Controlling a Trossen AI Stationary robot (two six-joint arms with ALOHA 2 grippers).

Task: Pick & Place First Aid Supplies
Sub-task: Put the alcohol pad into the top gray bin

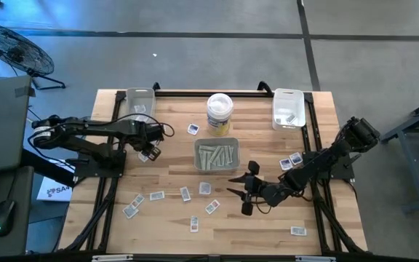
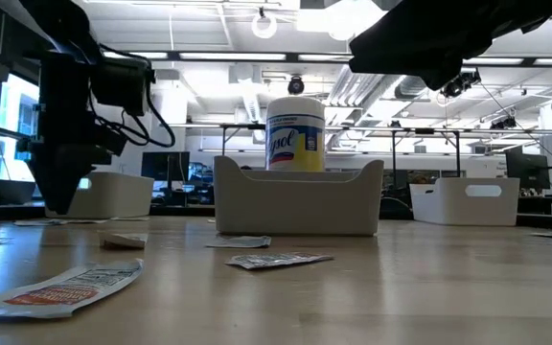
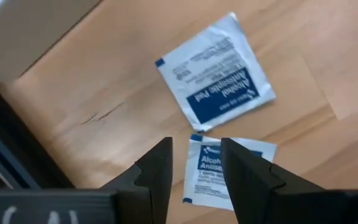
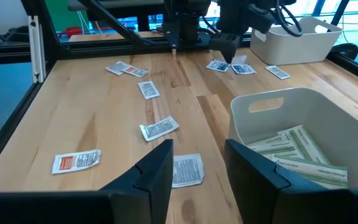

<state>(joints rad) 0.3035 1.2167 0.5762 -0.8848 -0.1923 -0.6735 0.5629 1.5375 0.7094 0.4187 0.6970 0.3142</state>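
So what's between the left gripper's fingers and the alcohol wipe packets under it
Nothing but air and bare wood. In the left wrist view the open left gripper hangs right above the nearer alcohol wipe packet; the second packet lies just beyond, untouched.

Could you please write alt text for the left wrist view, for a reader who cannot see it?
The left gripper hangs open just above a wooden table, its two dark fingers either side of a small white and blue wipe packet. A second, similar packet lies flat just beyond it, and a pale tray's edge shows at one corner.
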